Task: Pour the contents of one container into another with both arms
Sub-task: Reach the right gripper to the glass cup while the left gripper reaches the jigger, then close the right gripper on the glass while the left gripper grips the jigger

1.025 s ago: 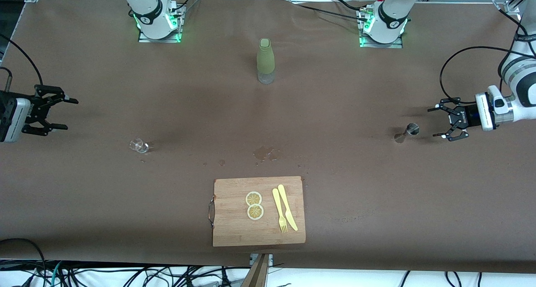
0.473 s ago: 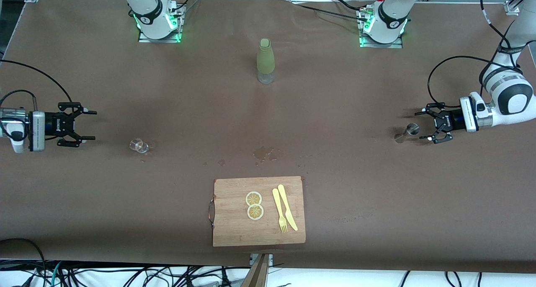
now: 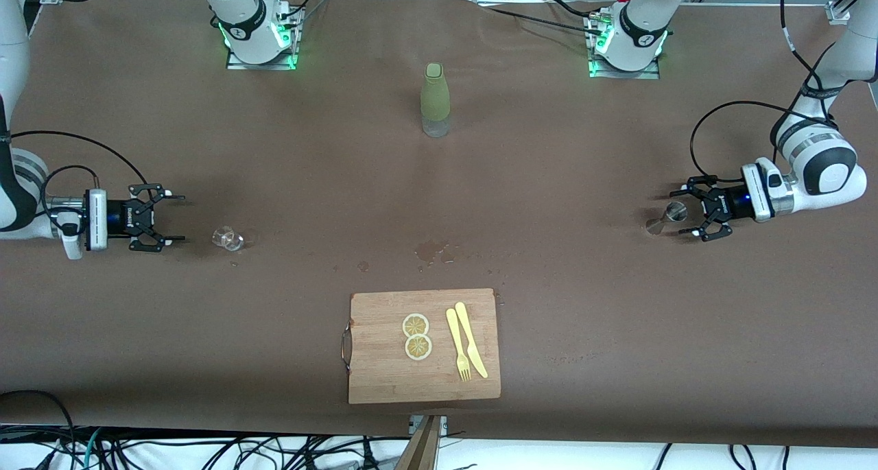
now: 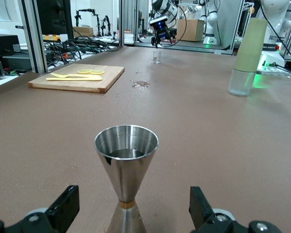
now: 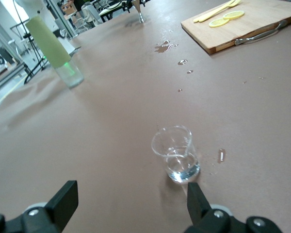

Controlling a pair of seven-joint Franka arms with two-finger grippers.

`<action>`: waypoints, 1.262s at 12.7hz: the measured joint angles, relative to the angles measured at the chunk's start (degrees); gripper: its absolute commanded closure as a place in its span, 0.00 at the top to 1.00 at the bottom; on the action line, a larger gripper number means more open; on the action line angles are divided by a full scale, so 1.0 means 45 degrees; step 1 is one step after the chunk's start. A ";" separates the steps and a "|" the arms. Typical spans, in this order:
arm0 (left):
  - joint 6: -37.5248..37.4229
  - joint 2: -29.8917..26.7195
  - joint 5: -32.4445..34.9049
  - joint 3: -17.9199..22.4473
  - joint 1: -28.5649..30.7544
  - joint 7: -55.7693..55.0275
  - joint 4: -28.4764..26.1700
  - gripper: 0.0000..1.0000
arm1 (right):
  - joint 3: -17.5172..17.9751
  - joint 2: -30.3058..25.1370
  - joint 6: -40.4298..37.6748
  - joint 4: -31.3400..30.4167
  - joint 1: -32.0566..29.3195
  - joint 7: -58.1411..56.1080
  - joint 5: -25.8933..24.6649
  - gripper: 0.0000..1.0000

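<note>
The tiny clear glass cup (image 3: 228,238) stands at nine o'clock on the brown bench (image 3: 549,147), just clear of the spread right claw (image 3: 170,218). The shiny steel hourglass jigger (image 3: 667,218) stands at three o'clock, between the spread left claw's (image 3: 686,216) fingers. Either light vessel could tip if a fingertip nudges it before closing squarely.

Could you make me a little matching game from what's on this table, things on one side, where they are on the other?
Things:
1. glass cup
2. steel jigger
3. green bottle
4. lemon slices

Places:
A. on the cutting board
B. between the open fingers of the left gripper
C. midway between the arm bases
D. just ahead of the open right gripper

Pairs: 1-D, 2-B, 3-C, 4-A
</note>
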 measured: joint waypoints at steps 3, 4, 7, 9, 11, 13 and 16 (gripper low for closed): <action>-0.0033 0.0385 -0.0669 -0.0017 -0.0228 0.0288 0.0008 1.00 | 0.0143 0.0907 0.0090 0.0929 0.0004 -0.1082 0.0168 1.00; -0.0044 0.0508 -0.0797 -0.0017 -0.0288 0.0337 0.0013 1.00 | 0.0186 0.1200 0.0094 0.1105 0.0012 -0.1429 0.0348 1.00; -0.0090 0.0747 -0.0994 -0.0018 -0.0385 0.0422 0.0029 1.00 | 0.0306 0.1848 0.0388 0.1350 0.0186 -0.2334 0.0715 1.00; -0.0142 0.0863 -0.1419 -0.0019 -0.0435 0.0746 0.0043 1.00 | 0.0332 0.1980 0.0584 0.1358 0.0441 -0.2558 0.0835 1.00; -0.0163 0.1001 -0.1759 -0.0019 -0.0568 0.1000 0.0049 1.00 | 0.0338 0.2071 0.0831 0.1373 0.0745 -0.2753 0.0896 1.00; -0.0293 0.1089 -0.1950 -0.0020 -0.0664 0.1105 0.0108 1.00 | 0.0339 0.2141 0.0980 0.1375 0.1037 -0.2844 0.0949 0.99; -0.0393 0.1170 -0.1974 -0.0013 -0.0687 0.1158 0.0194 0.90 | 0.0338 0.2230 0.1186 0.1375 0.1291 -0.2863 0.0973 0.99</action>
